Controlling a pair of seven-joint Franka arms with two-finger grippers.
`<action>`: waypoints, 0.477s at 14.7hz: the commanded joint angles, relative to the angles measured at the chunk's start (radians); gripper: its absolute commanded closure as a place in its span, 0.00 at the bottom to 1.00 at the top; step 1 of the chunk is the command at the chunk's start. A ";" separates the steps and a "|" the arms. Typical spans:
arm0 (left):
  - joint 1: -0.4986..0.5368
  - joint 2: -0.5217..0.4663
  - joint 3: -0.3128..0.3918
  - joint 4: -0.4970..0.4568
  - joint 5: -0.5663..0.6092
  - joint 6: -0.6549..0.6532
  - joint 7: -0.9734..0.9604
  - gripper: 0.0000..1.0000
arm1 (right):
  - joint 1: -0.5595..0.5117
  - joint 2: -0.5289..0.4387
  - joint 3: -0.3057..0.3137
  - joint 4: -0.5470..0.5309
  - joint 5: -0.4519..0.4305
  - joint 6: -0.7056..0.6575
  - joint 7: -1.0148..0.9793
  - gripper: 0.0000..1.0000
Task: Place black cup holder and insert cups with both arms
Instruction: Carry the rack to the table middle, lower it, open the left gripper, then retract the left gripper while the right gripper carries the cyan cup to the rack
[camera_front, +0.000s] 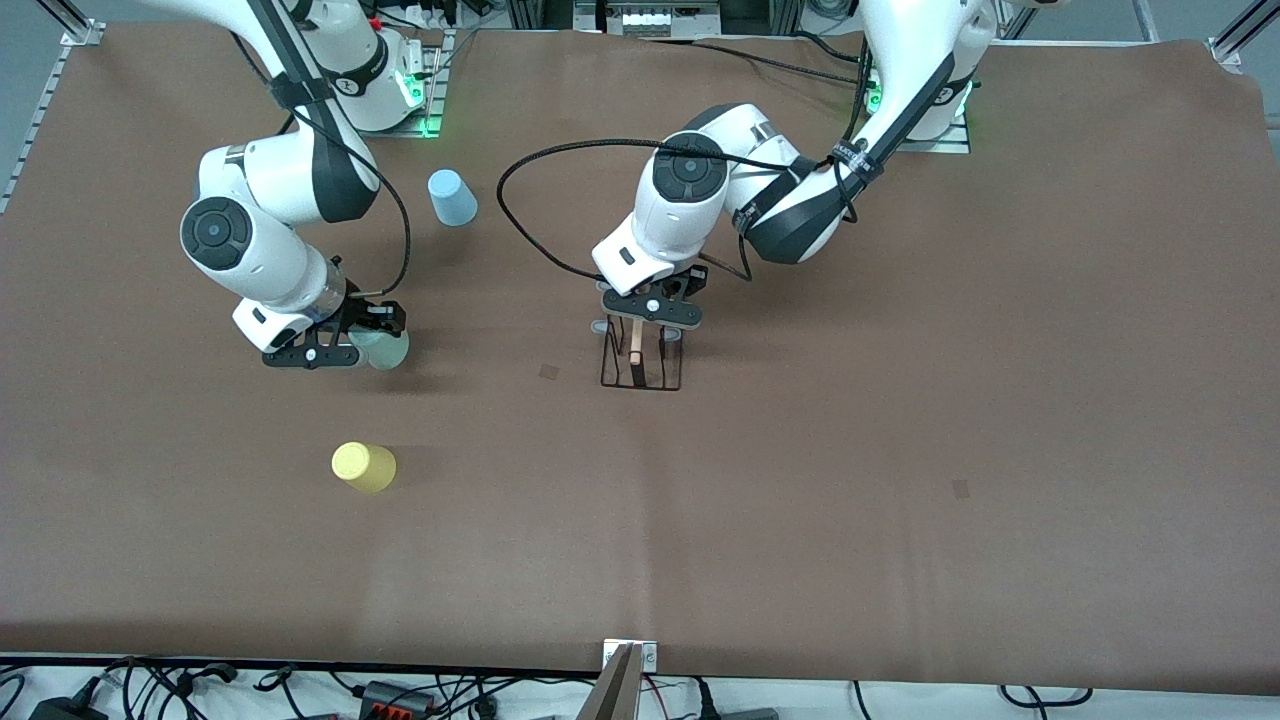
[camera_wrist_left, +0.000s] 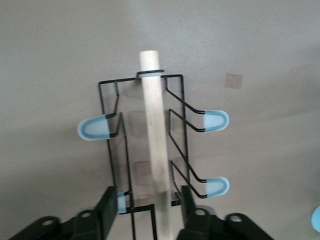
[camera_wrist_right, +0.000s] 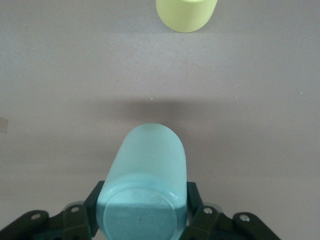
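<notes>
The black cup holder (camera_front: 641, 366) stands upright on the brown table near its middle, its wooden handle (camera_wrist_left: 152, 125) on top and pale-tipped pegs sticking out both ways. My left gripper (camera_front: 646, 322) hangs right over it, open (camera_wrist_left: 147, 200), with one finger on each side of the handle and a gap on both. My right gripper (camera_front: 368, 338) is shut on the pale green cup (camera_front: 387, 350) (camera_wrist_right: 150, 160), held upside down low over the table toward the right arm's end. The yellow cup (camera_front: 364, 467) (camera_wrist_right: 186, 12) stands upside down, nearer the front camera. The light blue cup (camera_front: 452, 197) stands upside down near the right arm's base.
Small tape marks (camera_front: 550, 371) (camera_front: 961, 488) lie on the brown table cover. A black cable (camera_front: 520, 215) loops off the left arm over the table. A camera mount (camera_front: 625, 680) sits at the table's front edge.
</notes>
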 joint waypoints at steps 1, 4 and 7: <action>0.040 -0.063 0.008 0.014 0.070 -0.117 0.021 0.00 | 0.028 -0.057 0.013 0.002 0.012 -0.048 0.109 0.59; 0.149 -0.139 0.007 0.017 0.102 -0.246 0.187 0.00 | 0.085 -0.132 0.085 0.001 0.012 -0.121 0.390 0.63; 0.264 -0.200 0.004 0.017 0.104 -0.345 0.205 0.00 | 0.107 -0.178 0.220 0.010 0.058 -0.130 0.653 0.63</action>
